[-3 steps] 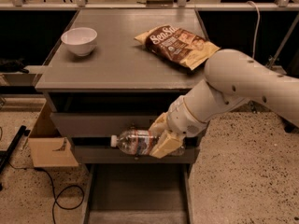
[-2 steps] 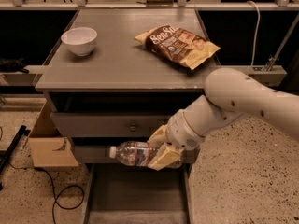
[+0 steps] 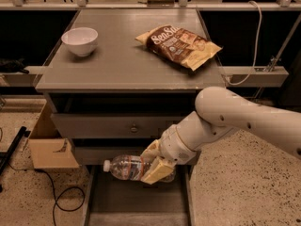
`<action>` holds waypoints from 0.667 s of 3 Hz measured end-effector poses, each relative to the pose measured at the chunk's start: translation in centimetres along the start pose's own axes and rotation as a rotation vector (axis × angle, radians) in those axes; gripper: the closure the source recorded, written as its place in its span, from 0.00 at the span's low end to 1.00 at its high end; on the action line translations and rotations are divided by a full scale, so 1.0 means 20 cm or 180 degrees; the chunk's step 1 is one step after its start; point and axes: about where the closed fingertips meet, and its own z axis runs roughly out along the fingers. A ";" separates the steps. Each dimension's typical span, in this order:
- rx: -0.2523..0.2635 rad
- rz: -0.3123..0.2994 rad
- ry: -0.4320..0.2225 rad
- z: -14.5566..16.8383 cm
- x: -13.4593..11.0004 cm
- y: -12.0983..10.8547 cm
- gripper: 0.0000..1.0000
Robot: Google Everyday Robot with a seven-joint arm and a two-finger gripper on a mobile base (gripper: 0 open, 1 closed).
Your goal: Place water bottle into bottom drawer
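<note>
The clear ribbed water bottle [image 3: 126, 167] lies on its side in the air, white cap pointing left, just above the pulled-out bottom drawer [image 3: 136, 197]. My gripper [image 3: 154, 165] is shut on the water bottle's right half, its tan fingers [image 3: 156, 171] wrapped over the front. The white arm comes in from the right. The bottle hangs in front of the middle drawer's face and over the back part of the bottom drawer's grey floor.
On the cabinet top [image 3: 122, 65] stand a white bowl [image 3: 80, 40] at left and a brown chip bag [image 3: 178, 44] at right. A closed drawer with a small knob [image 3: 135, 128] sits above. A cardboard box [image 3: 49, 145] and black cables [image 3: 61, 197] lie left on the floor.
The arm has lowered and shifted slightly left, carrying the bottle down from the middle drawer's level to just over the open bottom drawer. The grip stays the same.
</note>
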 end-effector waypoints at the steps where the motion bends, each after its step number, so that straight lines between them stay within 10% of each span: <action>1: -0.0037 0.0192 0.0066 0.10 0.12 -0.30 1.00; 2: -0.0036 0.0192 0.0066 0.10 0.12 -0.30 1.00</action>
